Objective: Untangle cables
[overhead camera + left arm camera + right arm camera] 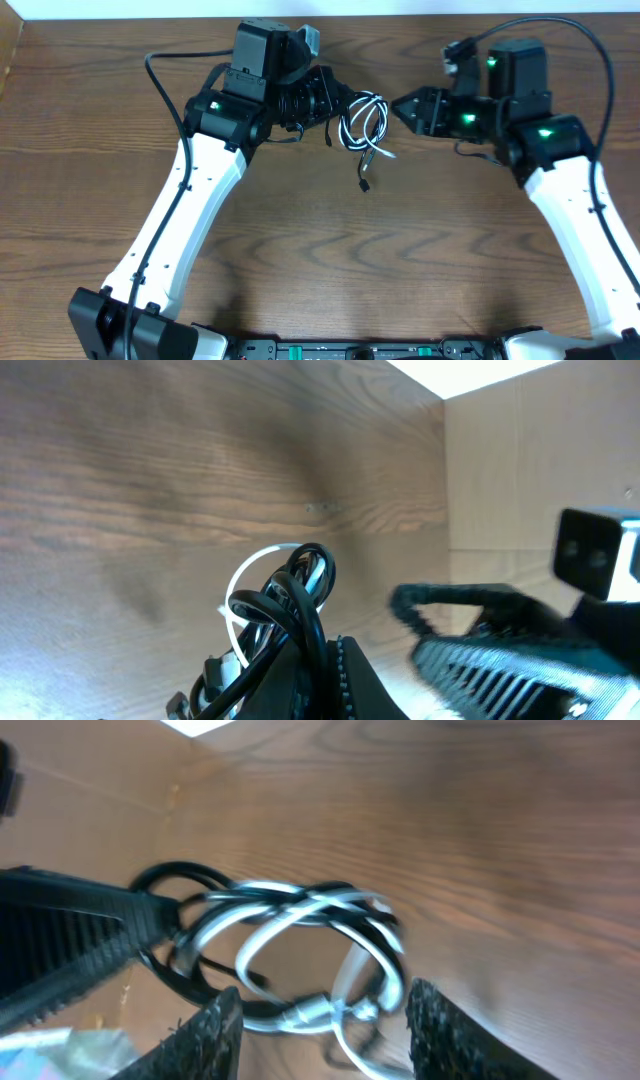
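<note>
Dark wood-grain surface [330,250] fills the overhead view, and both arms reach in toward its far middle. Between them is the bundle: a thin white flexible cord [352,128] looped several times through a thin black flexible cord [366,168], whose free plug end trails toward the near side. The left pincer [335,108] meets the bundle's left edge. The right pincer [400,105] points at it from just beside, not touching.

From the left wrist, the left pincer is clamped on the cords, which rise out of it as tight black and white loops. Whether they hang clear of the surface I cannot tell. The right pincer's ridged finger shows near, on the right.

From the right wrist, the right pincer's jaws stand apart and hold nothing. Its fingertips [215,1030] sit either side of the lowest white loop. Opposite, the left pincer's tip pinches a black loop.

Both cords look light and limp yet slightly springy, with smooth jackets that are likely to slip through the pads. The plugs could snag in the coils. The best hold is probably a single white strand near its metal plug, away from the crossings, so that pulling opens the knot rather than cinching it.
</note>
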`<move>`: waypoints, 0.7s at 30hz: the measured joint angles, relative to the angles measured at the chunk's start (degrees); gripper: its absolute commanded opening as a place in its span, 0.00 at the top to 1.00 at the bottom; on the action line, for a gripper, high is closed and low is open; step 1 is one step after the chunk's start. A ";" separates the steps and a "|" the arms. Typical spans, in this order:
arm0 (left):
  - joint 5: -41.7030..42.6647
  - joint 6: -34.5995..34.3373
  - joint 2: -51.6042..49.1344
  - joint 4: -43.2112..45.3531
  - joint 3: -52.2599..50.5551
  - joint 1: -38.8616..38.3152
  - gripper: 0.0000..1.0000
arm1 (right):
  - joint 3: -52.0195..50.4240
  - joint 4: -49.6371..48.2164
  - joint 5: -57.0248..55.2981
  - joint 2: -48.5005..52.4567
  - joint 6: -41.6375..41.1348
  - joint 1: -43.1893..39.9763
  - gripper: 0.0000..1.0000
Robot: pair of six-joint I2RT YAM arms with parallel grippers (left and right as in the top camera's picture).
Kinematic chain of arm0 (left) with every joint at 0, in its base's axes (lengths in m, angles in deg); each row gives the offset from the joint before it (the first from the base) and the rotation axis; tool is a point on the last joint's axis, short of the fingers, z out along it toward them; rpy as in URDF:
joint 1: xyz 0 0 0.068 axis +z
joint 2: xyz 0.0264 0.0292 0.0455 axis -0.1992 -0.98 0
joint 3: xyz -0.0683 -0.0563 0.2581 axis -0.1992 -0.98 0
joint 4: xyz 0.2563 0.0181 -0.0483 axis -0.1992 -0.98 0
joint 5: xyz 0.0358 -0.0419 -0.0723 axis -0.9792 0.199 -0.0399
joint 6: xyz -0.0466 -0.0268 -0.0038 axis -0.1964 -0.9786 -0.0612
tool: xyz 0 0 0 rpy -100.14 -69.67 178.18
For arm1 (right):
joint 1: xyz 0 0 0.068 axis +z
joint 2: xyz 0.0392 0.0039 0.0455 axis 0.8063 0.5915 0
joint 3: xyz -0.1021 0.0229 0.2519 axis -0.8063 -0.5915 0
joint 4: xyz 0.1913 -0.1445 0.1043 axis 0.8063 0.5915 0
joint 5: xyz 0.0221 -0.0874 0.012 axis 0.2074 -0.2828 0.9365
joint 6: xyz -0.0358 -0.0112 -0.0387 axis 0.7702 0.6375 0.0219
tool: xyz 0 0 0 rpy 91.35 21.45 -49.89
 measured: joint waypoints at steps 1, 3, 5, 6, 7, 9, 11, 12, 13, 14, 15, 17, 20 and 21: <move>0.13 -1.44 0.00 -0.04 0.00 0.17 0.93 | -0.02 -1.53 0.37 0.57 -0.90 0.63 0.51; 0.28 -3.89 0.00 -0.02 0.00 0.55 0.93 | -0.02 -3.96 0.81 1.46 -2.36 1.60 0.51; 0.68 -6.32 0.00 0.00 0.00 1.03 0.92 | -0.02 -5.75 1.16 2.38 -4.17 2.34 0.51; 1.14 -7.41 0.00 0.13 0.00 1.33 0.92 | -0.02 -6.49 1.27 2.91 -4.96 2.62 0.51; 1.60 -8.20 0.00 0.28 0.00 1.66 0.93 | -0.02 -7.15 1.44 3.41 -5.60 2.91 0.52; 2.54 -9.57 0.00 0.42 0.00 2.25 0.93 | -0.04 -8.46 1.86 4.44 -6.64 3.39 0.53; 3.58 -10.75 0.00 0.44 0.00 2.75 0.92 | -0.04 -10.16 2.60 5.49 -7.56 3.78 0.52; 3.96 -11.19 0.00 0.42 0.00 2.93 0.93 | -0.04 -11.10 3.02 6.05 -8.02 4.13 0.53; 4.35 -11.61 0.00 0.42 0.00 3.06 0.93 | -0.04 -11.76 3.21 6.49 -8.55 4.42 0.53; 4.61 -12.04 0.00 0.44 0.00 3.15 0.93 | -0.04 -12.41 3.41 6.95 -8.96 4.68 0.53; 4.76 -12.46 0.00 0.44 0.00 3.15 0.93 | -0.04 -13.11 3.65 7.39 -9.46 5.03 0.53; 5.01 -12.96 0.00 0.46 0.00 3.15 0.93 | -0.04 -14.27 3.98 8.15 -10.47 5.60 0.54; 5.05 -13.99 0.00 0.83 0.00 3.15 0.93 | -0.04 -14.97 4.26 8.90 -12.31 6.73 0.56; 5.05 -14.12 0.00 1.09 0.00 3.15 0.93 | -0.04 -15.06 4.31 8.90 -12.70 6.91 0.57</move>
